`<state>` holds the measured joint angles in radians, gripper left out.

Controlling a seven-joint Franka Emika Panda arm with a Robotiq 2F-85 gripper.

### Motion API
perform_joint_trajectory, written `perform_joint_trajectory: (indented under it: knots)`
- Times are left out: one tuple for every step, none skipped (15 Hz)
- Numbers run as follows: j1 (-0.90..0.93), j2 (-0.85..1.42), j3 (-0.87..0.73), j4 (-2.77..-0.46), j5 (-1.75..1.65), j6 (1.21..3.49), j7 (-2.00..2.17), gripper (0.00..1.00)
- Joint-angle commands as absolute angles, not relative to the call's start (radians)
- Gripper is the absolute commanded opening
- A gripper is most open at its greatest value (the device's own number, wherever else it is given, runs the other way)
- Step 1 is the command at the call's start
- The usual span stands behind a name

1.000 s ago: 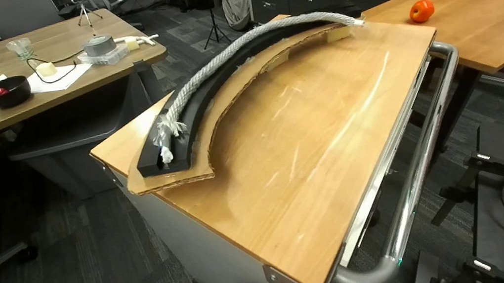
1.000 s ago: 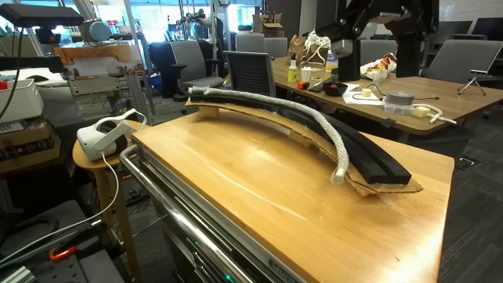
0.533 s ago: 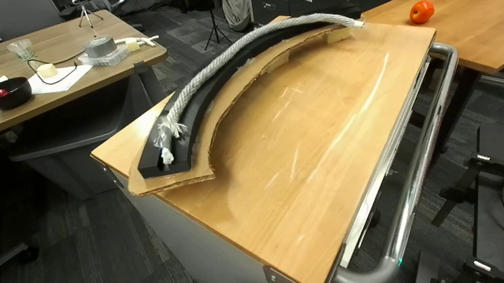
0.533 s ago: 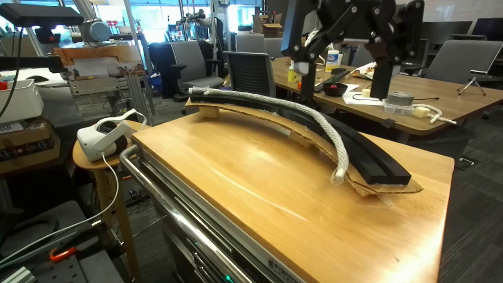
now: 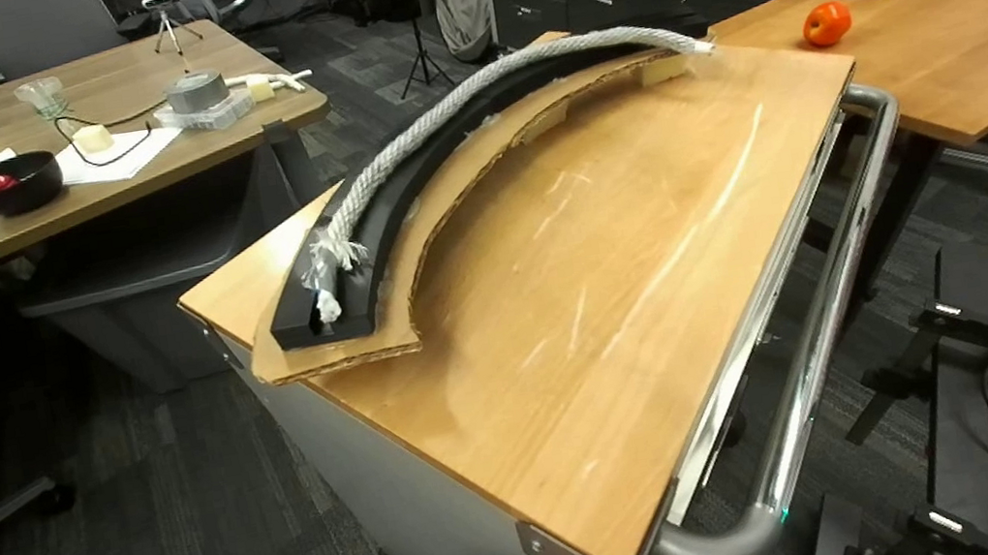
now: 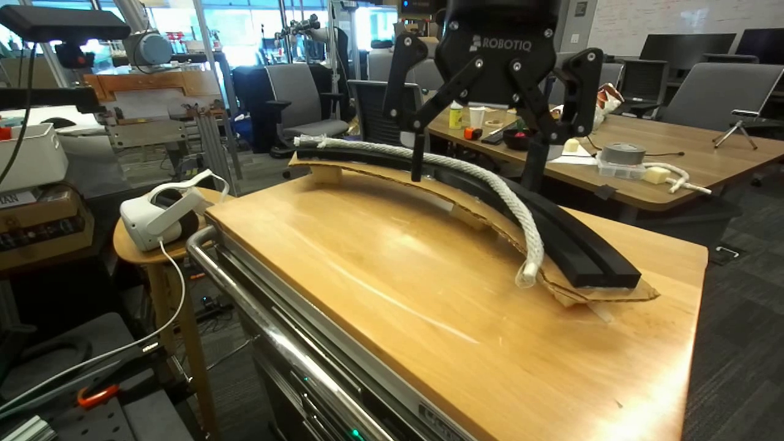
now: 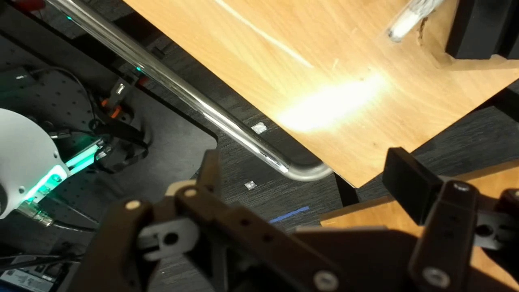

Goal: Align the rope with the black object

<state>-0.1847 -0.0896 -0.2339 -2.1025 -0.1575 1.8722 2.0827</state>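
The pale braided rope (image 5: 429,121) lies along the curved black object (image 5: 390,207), and both also show in the other exterior view, as rope (image 6: 517,211) and black strip (image 6: 572,242). Its frayed end sits in the strip's groove. Its other end is off the strip, over the cardboard edge by the tabletop. My gripper (image 6: 474,171) is open and empty, fingers pointing down, in front of the strip's middle in that view; its exact height and depth are unclear. In the wrist view, the open fingers (image 7: 308,174) are over the table corner, with the rope end (image 7: 405,24) and black strip (image 7: 478,32) at upper right.
A curved cardboard piece (image 5: 439,237) lies under the strip on the wooden tabletop (image 5: 615,299). A chrome rail (image 5: 816,337) runs along one table side. A white headset (image 6: 153,217) rests on a stool. Another wooden table (image 5: 957,32) stands near the rope's loose end.
My gripper has come down and moved left in an exterior view, with its fingers staying open. It also enters at the top right in an exterior view. The rope and strip have not moved.
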Motion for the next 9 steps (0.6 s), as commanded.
perform_joint_trajectory:
  knots:
    - [-0.181,-0.102,-0.176,-2.112,-0.250,1.959,2.245,1.00]
    - [-0.175,-0.083,-0.159,-2.092,-0.285,1.981,2.297,1.00]
    - [-0.170,-0.061,-0.143,-2.065,-0.314,1.996,2.336,1.00]
    - [-0.165,-0.032,-0.130,-2.026,-0.320,1.989,2.363,1.00]
    - [-0.160,-0.010,-0.123,-1.999,-0.314,1.979,2.368,1.00]
    - [-0.157,0.016,-0.122,-1.971,-0.305,1.943,2.322,1.00]
    - [-0.161,-0.043,-0.129,-2.050,-0.293,1.979,2.322,1.00]
    - [-0.154,-0.023,-0.126,-2.030,-0.293,1.974,2.322,1.00]
    - [-0.150,-0.006,-0.127,-2.015,-0.293,1.972,2.322,1.00]
